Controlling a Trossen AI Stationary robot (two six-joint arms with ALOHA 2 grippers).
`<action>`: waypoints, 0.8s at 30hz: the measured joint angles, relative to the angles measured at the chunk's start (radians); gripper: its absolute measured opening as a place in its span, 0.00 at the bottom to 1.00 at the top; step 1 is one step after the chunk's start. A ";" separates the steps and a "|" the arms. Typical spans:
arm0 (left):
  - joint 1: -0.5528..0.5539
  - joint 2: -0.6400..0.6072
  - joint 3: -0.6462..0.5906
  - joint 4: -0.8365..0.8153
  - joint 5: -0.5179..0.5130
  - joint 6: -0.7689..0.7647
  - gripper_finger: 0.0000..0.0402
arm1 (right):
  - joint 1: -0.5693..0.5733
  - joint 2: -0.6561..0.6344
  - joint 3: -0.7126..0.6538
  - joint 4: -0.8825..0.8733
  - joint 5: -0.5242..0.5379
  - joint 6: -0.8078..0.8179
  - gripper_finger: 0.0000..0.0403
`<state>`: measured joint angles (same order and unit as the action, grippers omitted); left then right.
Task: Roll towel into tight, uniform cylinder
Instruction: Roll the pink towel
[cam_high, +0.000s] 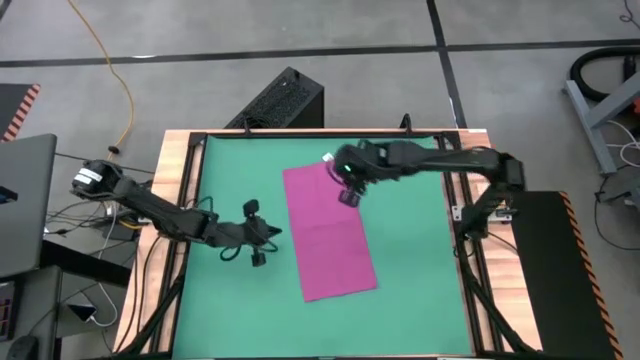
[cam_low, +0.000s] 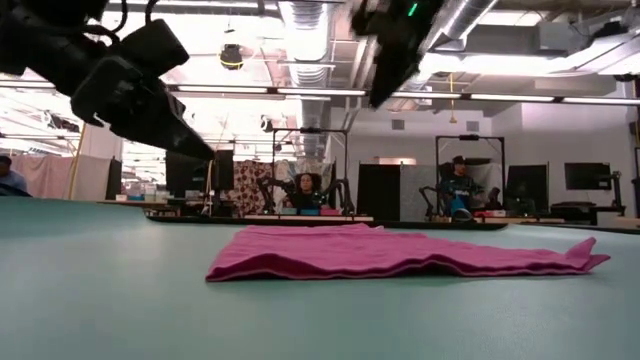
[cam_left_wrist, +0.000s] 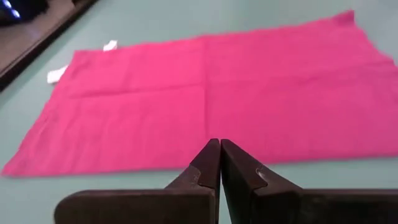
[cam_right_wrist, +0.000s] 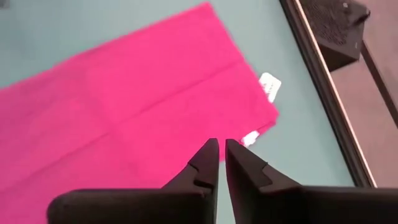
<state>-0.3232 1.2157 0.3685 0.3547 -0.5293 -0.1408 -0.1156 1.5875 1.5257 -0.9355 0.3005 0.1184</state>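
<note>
Hands first: the right hand (cam_high: 348, 190) hovers over the towel's (cam_high: 330, 232) far end, fingers parted by only a thin slit and holding nothing. Its white tag (cam_right_wrist: 270, 86) lies just beyond that end. The left hand (cam_high: 268, 240) hangs just off the towel's long edge at about 9 o'clock from the cloth, fingers pressed together and empty. The towel lies flat and unrolled on the green surface (cam_high: 420, 280), long axis running roughly from 12 toward 6 o'clock, slightly slanted. Judging by this, the right hand is nearer the end where a roll could start.
</note>
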 joint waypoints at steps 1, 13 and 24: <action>-0.007 0.040 0.006 0.040 0.000 0.005 0.00 | 0.031 -0.029 0.000 -0.021 0.019 0.022 0.10; -0.039 0.525 0.292 0.045 -0.017 0.053 0.00 | 0.368 -0.183 0.000 -0.122 0.368 0.245 0.04; -0.071 0.534 0.354 -0.362 -0.022 -0.078 0.00 | 0.429 -0.126 0.000 -0.187 0.386 0.303 0.05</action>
<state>-0.3940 1.7493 0.7222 -0.0071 -0.5516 -0.2192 0.3134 1.4614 1.5257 -1.1224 0.6865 0.4213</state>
